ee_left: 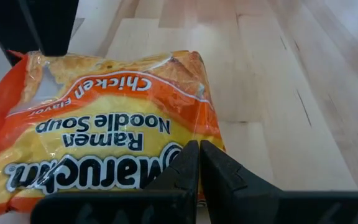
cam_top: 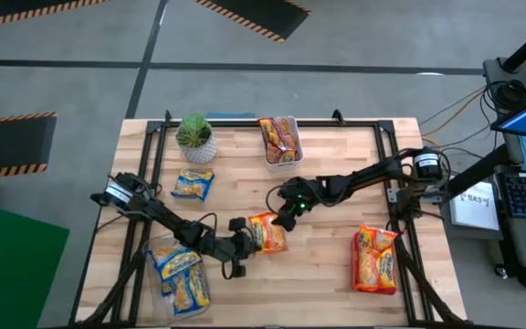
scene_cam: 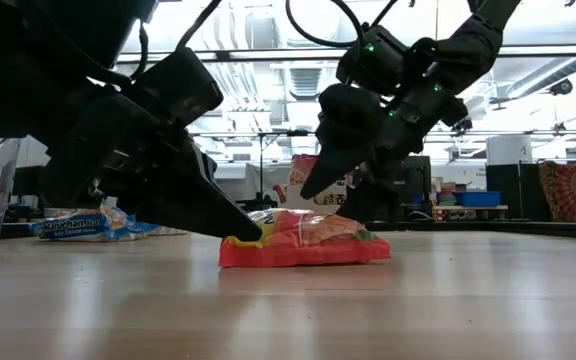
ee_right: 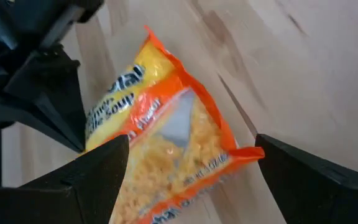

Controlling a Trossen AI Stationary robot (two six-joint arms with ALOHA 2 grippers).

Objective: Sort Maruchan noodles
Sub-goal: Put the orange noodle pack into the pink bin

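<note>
The left tool (cam_top: 245, 239), fingers pressed together, slants down from the lower left of the high view so its tips touch the near edge of the orange chicken-flavor Maruchan ramen packet (cam_top: 268, 232), which lies flat on the counter (cam_top: 336, 164) just below the frame's center. The right tool (cam_top: 286, 212), fingers spread wide and gripping nothing, hangs tilted just above the packet's far end, its arm reaching in from the right edge with the elbow bent. Blue packets (cam_top: 182, 274) sit at lower left, orange ones (cam_top: 374, 259) at lower right.
</note>
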